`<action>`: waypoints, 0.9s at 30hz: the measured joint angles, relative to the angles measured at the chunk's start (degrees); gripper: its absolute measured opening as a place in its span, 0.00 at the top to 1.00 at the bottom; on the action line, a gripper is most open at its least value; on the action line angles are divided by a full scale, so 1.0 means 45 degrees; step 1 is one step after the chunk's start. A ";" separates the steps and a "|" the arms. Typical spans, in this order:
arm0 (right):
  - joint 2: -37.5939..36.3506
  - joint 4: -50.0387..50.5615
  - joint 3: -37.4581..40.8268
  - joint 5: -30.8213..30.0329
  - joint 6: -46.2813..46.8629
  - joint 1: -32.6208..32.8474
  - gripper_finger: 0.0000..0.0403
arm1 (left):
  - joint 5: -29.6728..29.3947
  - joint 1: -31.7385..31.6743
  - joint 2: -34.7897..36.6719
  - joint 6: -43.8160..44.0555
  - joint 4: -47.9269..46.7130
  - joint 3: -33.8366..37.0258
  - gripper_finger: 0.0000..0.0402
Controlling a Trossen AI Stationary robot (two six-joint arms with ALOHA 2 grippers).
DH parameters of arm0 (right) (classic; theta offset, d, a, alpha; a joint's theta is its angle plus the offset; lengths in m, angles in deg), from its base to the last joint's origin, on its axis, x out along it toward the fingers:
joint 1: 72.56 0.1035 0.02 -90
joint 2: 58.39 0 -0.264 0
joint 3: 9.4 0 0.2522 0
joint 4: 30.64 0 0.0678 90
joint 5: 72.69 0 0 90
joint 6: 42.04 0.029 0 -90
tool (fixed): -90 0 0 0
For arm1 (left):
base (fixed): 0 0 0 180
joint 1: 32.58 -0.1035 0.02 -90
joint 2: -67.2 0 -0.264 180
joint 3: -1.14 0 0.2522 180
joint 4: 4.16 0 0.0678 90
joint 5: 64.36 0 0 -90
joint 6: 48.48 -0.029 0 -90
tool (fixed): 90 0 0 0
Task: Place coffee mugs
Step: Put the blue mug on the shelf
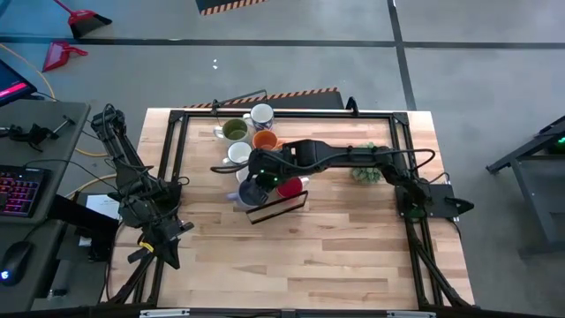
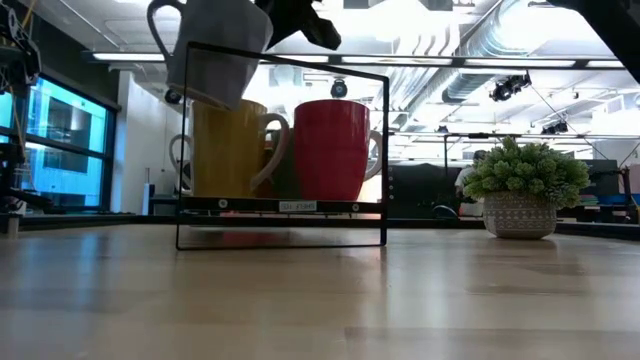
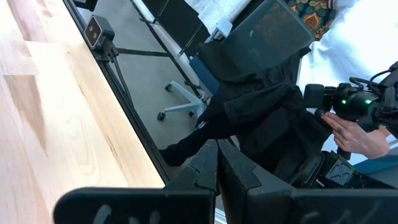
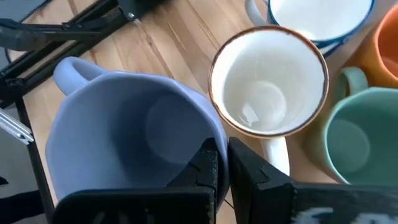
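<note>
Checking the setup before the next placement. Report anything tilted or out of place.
One thing stands out: the blue mug hangs tilted in the air above the black wire rack, its rim pinched by the right gripper with shut fingers. The other mugs stand upright; nothing is spilled.

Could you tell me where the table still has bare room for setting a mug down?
The wide strip of table nearer than the black rack is bare, as is the stretch left of the mugs. It is crowded around the mugs, the rack and the potted plant.
</note>
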 joint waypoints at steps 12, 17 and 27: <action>0.0009 0.0192 -0.0002 0.0143 0.0261 0.0007 1.00 | 0.0000 -0.0005 0.0000 0.0000 0.0000 0.0000 1.00; 0.0214 0.0126 0.0014 0.0429 0.0378 0.0010 1.00 | -0.0004 0.0000 -0.0004 -0.0004 0.0000 0.0000 1.00; 0.0588 0.0474 0.0037 0.0613 0.0547 0.0010 1.00 | -0.0010 0.0000 0.0000 -0.0213 0.0019 0.0000 1.00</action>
